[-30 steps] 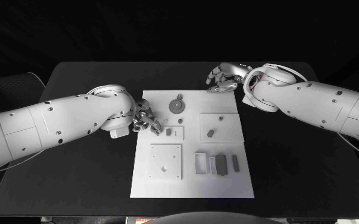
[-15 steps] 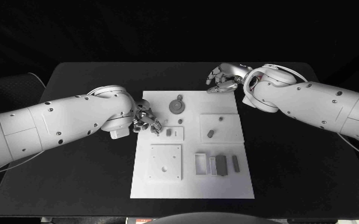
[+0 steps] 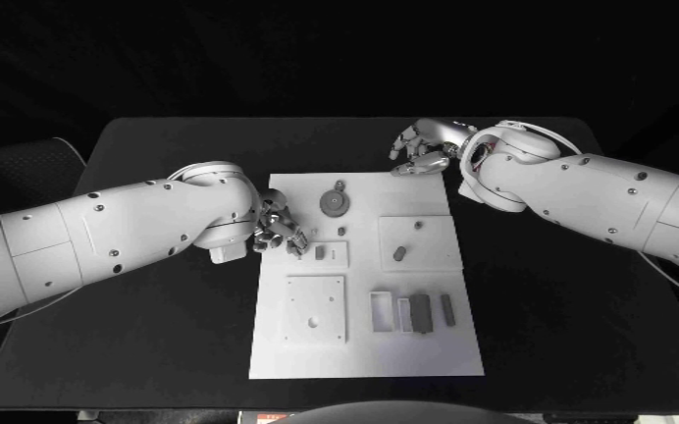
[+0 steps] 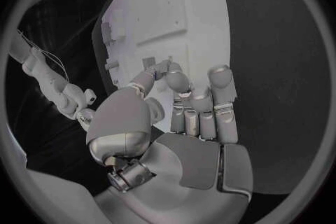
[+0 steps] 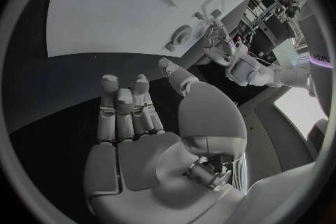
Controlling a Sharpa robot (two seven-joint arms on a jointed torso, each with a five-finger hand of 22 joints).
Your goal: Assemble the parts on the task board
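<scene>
Mostly unassembled, we judge: grey parts (image 3: 410, 312) lie loose across the white task board (image 3: 425, 355) on the black worktop (image 3: 156, 336). Our left hand (image 3: 279, 231) pinches a small part (image 4: 159, 66) at the board's edge; our right hand (image 3: 423, 149) hovers released, beyond the far corner.

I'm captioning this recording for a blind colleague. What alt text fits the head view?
A white task board lies mid-table with small grey parts on it. The left hand reaches over the board's left edge, pinching a small part. The right hand hangs beyond the far right corner, holding nothing.
</scene>
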